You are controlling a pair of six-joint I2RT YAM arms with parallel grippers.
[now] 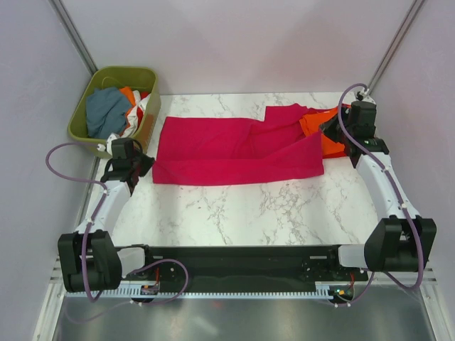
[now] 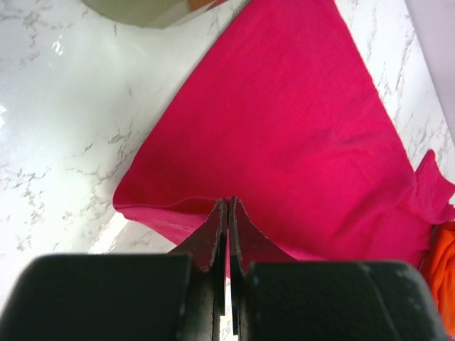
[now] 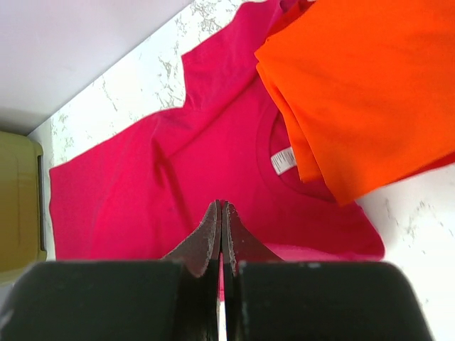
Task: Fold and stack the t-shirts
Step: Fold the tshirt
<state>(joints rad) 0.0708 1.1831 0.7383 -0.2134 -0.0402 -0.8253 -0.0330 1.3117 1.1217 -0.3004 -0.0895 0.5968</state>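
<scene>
The magenta-pink t-shirt (image 1: pixel 234 149) lies lengthwise across the middle of the table, and its white neck label (image 3: pixel 283 160) shows near the right end. An orange t-shirt (image 1: pixel 323 131) lies over its right end, with some red cloth showing under it. My left gripper (image 1: pixel 144 168) is at the shirt's near-left corner. Its jaws are shut, and the shirt's edge (image 2: pixel 163 209) runs up to the fingertips (image 2: pixel 227 202). My right gripper (image 1: pixel 327 133) is at the shirt's right end, by the orange shirt (image 3: pixel 362 85). Its jaws are also shut over the pink cloth (image 3: pixel 222 203).
An olive-green basket (image 1: pixel 79 114) with blue, orange and white clothes stands at the back left, just behind my left gripper. Its rim shows in the left wrist view (image 2: pixel 142 13) and the right wrist view (image 3: pixel 18 206). Bare marble lies in front of the shirt.
</scene>
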